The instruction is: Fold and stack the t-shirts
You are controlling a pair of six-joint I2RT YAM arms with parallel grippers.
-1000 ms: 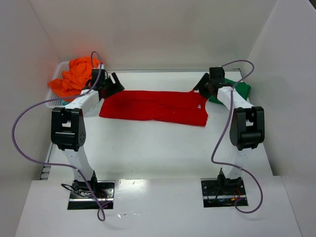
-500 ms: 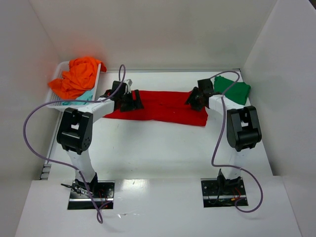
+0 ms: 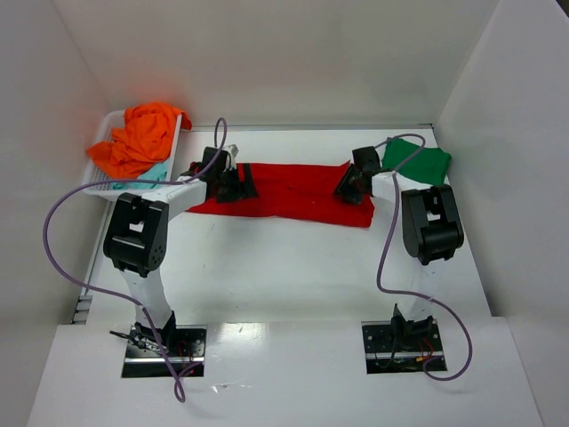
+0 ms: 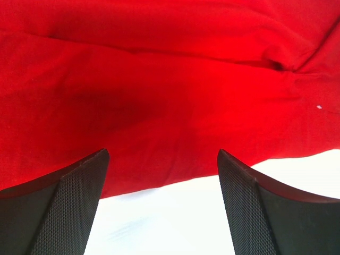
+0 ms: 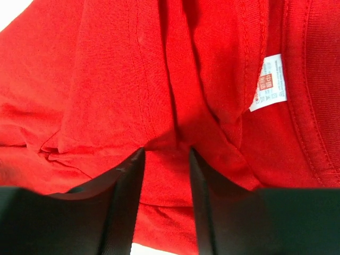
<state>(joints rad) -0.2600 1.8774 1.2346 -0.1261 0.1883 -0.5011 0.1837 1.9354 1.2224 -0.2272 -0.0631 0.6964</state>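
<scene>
A large red t-shirt [image 3: 284, 189] lies folded into a long strip across the table's far half. My left gripper [image 3: 236, 183] is low at its left end, near the front edge. In the left wrist view this gripper [image 4: 162, 154] is wide open, with red cloth [image 4: 170, 79] ahead and bare table between its fingers. My right gripper [image 3: 348, 185] presses on the shirt's right end. There its jaws [image 5: 166, 151] stand partly open astride a ridge of red cloth [image 5: 106, 79], next to the neck label [image 5: 271, 82]. A dark green t-shirt [image 3: 420, 161] lies folded at the far right.
A white lattice basket [image 3: 100, 181] stands at the far left, holding a crumpled orange t-shirt [image 3: 138, 138] and a pale teal one [image 3: 156, 172]. White walls close in the table on three sides. Purple cables loop over both arms.
My left gripper swung right from the basket to the red shirt's left end and now rests still. My right gripper shifted left from the green shirt onto the red one, its jaws narrowing.
</scene>
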